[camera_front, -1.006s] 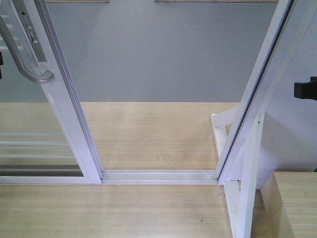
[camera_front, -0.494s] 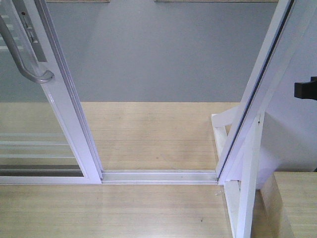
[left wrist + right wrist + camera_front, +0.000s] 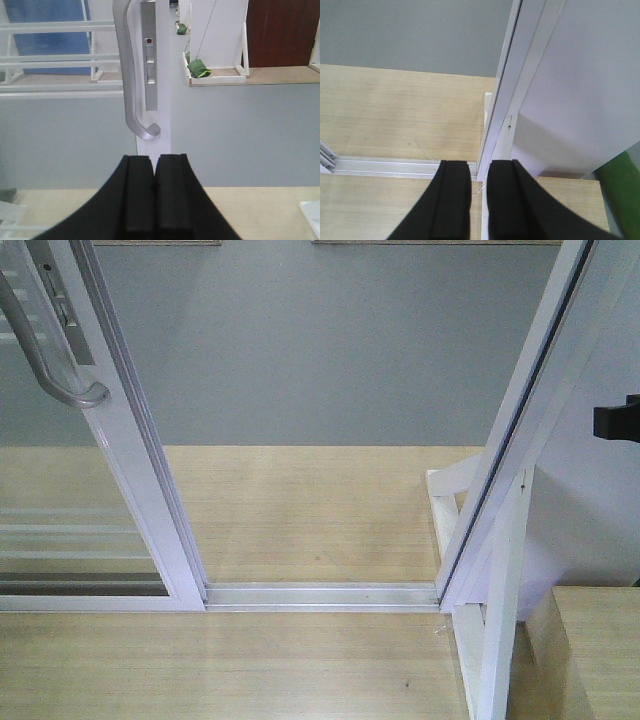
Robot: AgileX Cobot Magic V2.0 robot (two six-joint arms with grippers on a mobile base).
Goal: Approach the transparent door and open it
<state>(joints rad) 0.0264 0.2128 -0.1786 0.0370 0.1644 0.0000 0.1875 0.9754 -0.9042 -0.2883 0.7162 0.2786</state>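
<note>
the transparent door (image 3: 120, 470) is seen at the left of the front view, its white stile slanting from the upper left down to the floor track (image 3: 320, 594), with an open gap left between it and the white frame post (image 3: 520, 430) at the right. the curved grey handle (image 3: 45, 360) is found at the upper left, its hooked end just beside the stile. thin white bars are visible through the glass at the lower left. in the left wrist view the handle (image 3: 131, 75) is centred above the left gripper (image 3: 155, 195), whose black pads are pressed together with nothing between them (the handle is apart from them). in the right wrist view the right gripper (image 3: 479, 200) is shown at the bottom edge, its pads slightly parted around empty air, apparently above the track. a green object (image 3: 620, 192), too cropped to be identified, is seen at the lower right.
</note>
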